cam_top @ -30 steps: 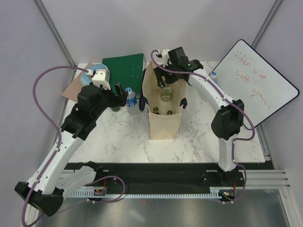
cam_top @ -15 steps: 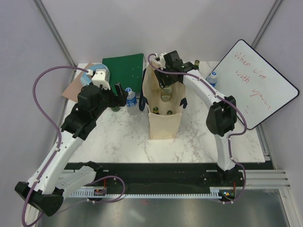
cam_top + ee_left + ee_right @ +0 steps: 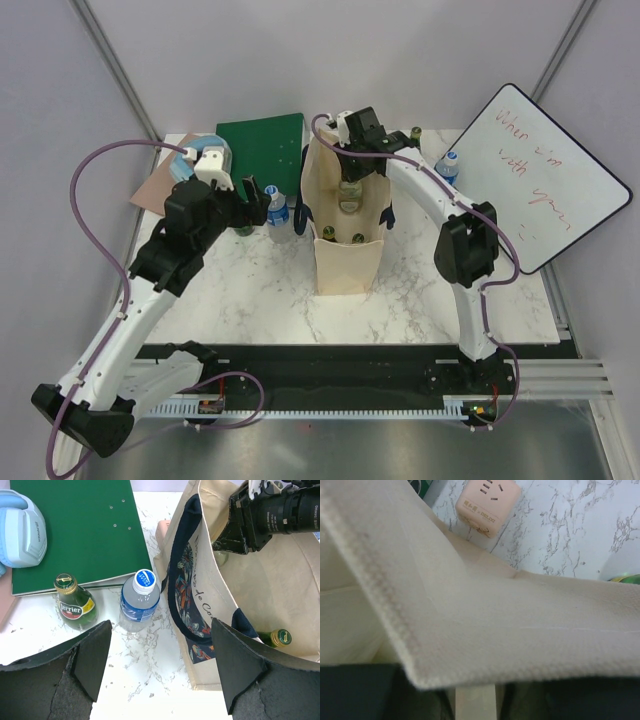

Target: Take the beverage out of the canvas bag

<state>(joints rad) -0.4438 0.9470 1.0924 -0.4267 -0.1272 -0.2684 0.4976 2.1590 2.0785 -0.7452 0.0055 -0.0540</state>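
- canvas bag [image 3: 345,262] stands upright mid-counter [image 3: 250,290] with its mouth open upward; one navy handle [image 3: 176,575] droops down the left side
- green beverage bottle [image 3: 279,638] with a gold cap is inside the bag, low at the near end; overhead view shows more bottle tops in there
- right hand [image 3: 347,168] is dipped into the far end of the bag mouth; its wrist cam is filled with cream fabric and a seam, with the fingers nearly together
- left hand [image 3: 160,650] hangs above the counter left of the bag, fingers wide apart, holding nothing
- ahead of it: Perrier bottle [image 3: 75,606] and water bottle [image 3: 140,598] side by side, outside the bag, at the near edge of a green book [image 3: 75,525]
- pink power cube [image 3: 487,504] sits on the counter just beyond the bag
- whiteboard [image 3: 545,175] leans at far right
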